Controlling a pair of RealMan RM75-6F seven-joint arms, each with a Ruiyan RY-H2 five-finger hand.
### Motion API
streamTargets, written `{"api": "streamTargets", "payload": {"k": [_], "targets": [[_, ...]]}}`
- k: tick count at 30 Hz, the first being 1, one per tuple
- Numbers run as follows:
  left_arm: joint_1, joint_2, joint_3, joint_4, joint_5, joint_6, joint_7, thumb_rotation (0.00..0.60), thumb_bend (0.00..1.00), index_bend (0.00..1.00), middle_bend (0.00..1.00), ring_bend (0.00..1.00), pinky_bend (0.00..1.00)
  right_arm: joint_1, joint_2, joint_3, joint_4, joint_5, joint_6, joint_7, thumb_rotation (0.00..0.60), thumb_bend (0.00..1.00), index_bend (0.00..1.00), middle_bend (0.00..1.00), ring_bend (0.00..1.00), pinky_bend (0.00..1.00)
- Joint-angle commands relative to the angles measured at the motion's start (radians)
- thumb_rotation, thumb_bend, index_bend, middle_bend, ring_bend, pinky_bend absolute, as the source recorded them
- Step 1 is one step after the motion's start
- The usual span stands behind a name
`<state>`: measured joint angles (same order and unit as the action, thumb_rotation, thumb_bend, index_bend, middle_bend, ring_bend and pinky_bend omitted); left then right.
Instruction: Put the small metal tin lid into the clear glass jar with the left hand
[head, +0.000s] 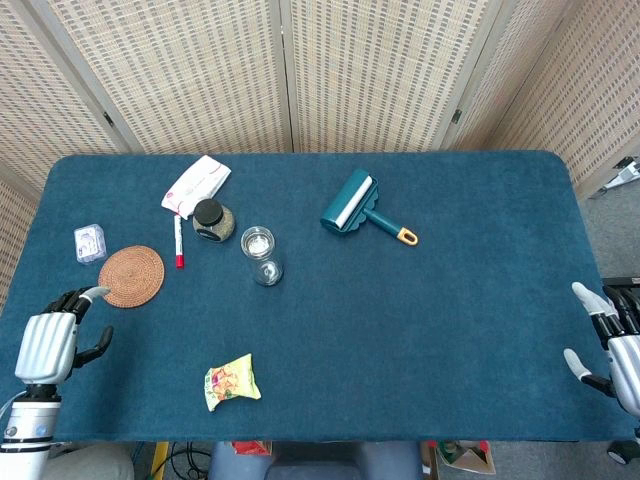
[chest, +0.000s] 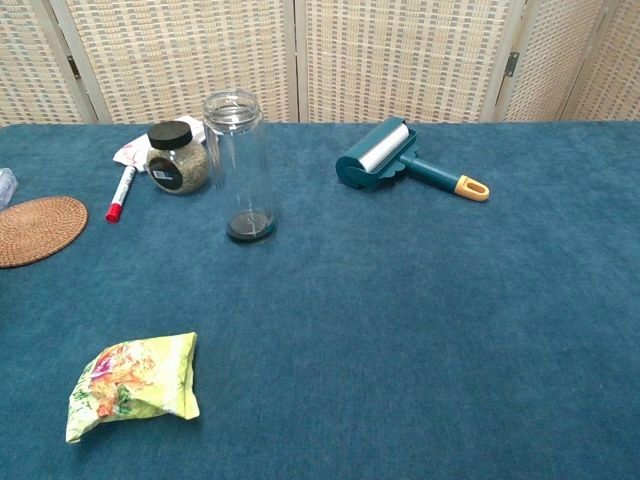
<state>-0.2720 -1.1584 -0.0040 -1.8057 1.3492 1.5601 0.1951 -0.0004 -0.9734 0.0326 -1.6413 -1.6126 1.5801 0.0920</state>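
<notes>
The clear glass jar (chest: 238, 160) stands upright and uncapped left of the table's middle, and the head view looks down into its mouth (head: 258, 242). A flat dark round disc (chest: 250, 225), apparently the small metal tin lid, lies at the jar's bottom. My left hand (head: 50, 342) hovers at the table's front left edge, far from the jar, fingers apart and holding nothing. My right hand (head: 612, 348) hangs off the table's right edge, empty, with its fingers spread. Neither hand shows in the chest view.
Left of the jar lie a woven coaster (head: 131, 276), a red-capped marker (head: 179, 243), a black-capped spice jar (head: 212, 219), a white packet (head: 197, 184) and a small clear box (head: 89, 241). A teal lint roller (head: 360, 207) lies right of the jar. A yellow snack bag (head: 231, 381) sits near the front.
</notes>
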Motion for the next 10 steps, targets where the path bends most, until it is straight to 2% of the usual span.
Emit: {"api": "streamTargets", "payload": {"k": [1,10], "targets": [[0.005,0.001,-0.005,-0.003,0.007,-0.004,0.004,0.600,0.38,0.25,0.27,0.26,0.36,0.000,-0.001,-0.001,0.001,0.000,0.000,-0.002,0.600,0.29,0.01,0.17,0.04,0.05],[0.026,-0.007,-0.022,0.005,0.023,-0.017,0.008,0.600,0.38,0.26,0.27,0.26,0.36,0.006,-0.004,-0.002,0.003,0.003,-0.009,-0.003,0.600,0.29,0.01,0.17,0.04,0.05]]}}
